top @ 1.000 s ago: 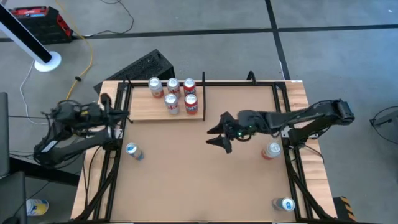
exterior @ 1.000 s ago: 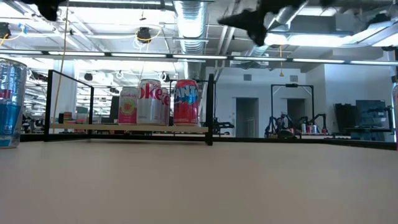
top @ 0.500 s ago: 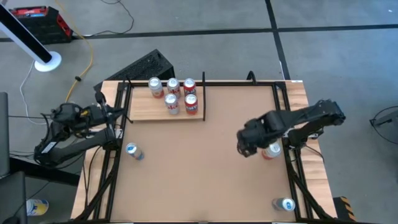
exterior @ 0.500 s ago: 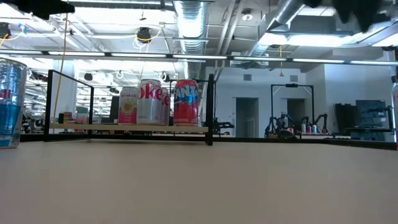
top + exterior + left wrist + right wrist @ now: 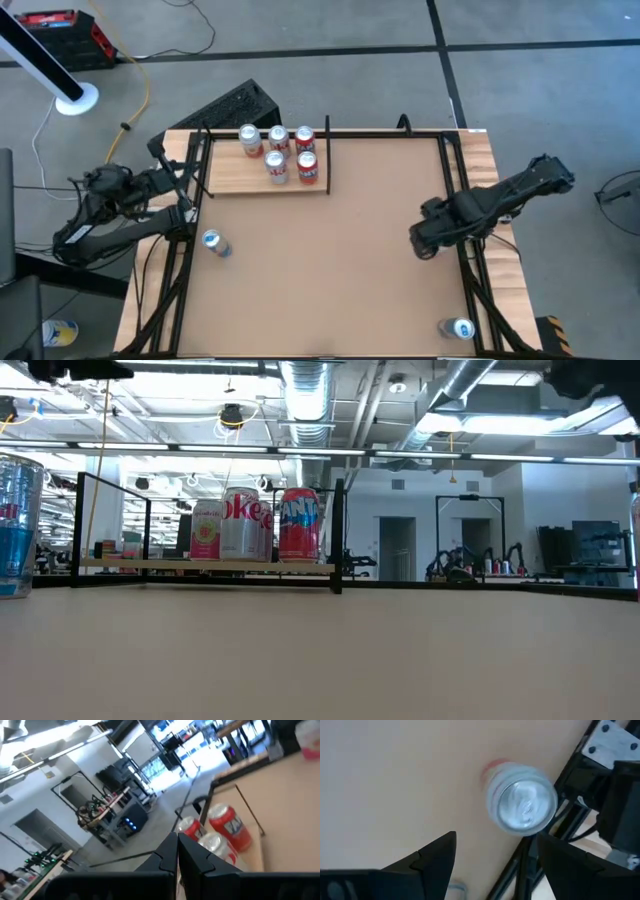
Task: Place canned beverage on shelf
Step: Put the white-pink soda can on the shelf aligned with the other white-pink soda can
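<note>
Pale grainy wood-plank shelf (image 5: 262,180) w/ thin black metal rails, matt. Five shiny aluminium cans (image 5: 283,152) on it, glossy printed sides. Smooth matt brown tabletop (image 5: 320,270). Red-sided can w/ bright brushed-metal lid (image 5: 521,805) at table's 3 o'clock. Matt black plastic right gripper fingers (image 5: 430,855).

Robotics lab / industrial test bay, not a home. Low view: open ceiling w/ bare ducts (image 5: 305,400), pipes, strip lights (image 5: 300,452), white walls, grey doors (image 5: 396,548) at centre. More robot rigs (image 5: 470,545) stand in black frames at right of frame, monitors nearby. High view: bare grey concrete floor (image 5: 330,25) w/ taped lines across top, loose cables (image 5: 140,80) upper left, red-black case (image 5: 60,35) in top left corner, white stand base (image 5: 75,98) beside it. Counter (image 5: 330,280) is a plain brown board in black metal framing. Left wrist view: further benches w/ gear (image 5: 100,815) at left, bright windows up top.
</note>
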You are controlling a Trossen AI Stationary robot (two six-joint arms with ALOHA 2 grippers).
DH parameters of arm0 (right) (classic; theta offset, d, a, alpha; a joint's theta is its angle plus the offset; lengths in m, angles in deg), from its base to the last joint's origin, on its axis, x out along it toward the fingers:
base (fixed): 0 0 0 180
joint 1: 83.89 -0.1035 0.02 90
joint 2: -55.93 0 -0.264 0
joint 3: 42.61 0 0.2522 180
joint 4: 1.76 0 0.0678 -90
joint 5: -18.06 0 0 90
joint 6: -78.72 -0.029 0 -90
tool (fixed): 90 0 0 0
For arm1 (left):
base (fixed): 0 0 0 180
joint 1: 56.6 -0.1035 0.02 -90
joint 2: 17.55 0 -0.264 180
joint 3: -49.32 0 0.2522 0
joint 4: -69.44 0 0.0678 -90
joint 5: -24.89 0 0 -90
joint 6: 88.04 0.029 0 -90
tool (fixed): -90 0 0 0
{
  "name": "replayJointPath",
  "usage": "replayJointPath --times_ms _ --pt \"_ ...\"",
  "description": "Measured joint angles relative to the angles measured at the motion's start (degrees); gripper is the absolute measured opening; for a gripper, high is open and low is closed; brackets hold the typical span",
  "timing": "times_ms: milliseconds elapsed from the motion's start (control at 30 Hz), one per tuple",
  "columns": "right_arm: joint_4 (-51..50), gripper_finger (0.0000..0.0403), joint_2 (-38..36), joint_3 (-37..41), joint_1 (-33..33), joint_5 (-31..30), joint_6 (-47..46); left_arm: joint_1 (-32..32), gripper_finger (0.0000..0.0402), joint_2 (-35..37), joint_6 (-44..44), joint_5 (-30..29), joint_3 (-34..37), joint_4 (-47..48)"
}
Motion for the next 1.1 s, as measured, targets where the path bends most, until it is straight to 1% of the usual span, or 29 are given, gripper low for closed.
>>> replayJointPath --times_ms 100,200,467,600,800,900,1100 --pt "0.9 0.0297 -3.1 3.4 0.0 -0.2 -3.5 0.3 0.0000 0.1 1.2 0.2 0.0 2.6" --pt "2.6 0.0297 -4.7 6.2 0.0 -0.2 -3.7 0.9 0.0000 0.6 1.2 0.0 0.0 4.1" --pt "5.0 0.0297 -7.1 10.5 0.1 -0.7 -3.2 1.4 0.0000 3.2 1.4 -3.6 0.0 5.5" --pt "5.2 0.0297 -7.6 10.8 0.2 -1.0 -3.1 1.4 0.0000 5.0 1.4 -3.6 0.0 7.3" --pt "5.4 0.0298 -7.8 10.8 0.5 -1.8 -3.0 1.7 0.0000 4.9 1.2 -4.0 0.0 7.6" --pt "5.2 0.0309 -7.8 10.8 0.4 -1.8 -3.3 2.3 0.0000 4.9 1.2 -4.1 0.0 7.7" --pt "5.1 0.0352 -7.8 10.8 0.4 -1.9 -3.4 3.9 0.0000 4.9 1.6 -4.7 0.0 7.7"
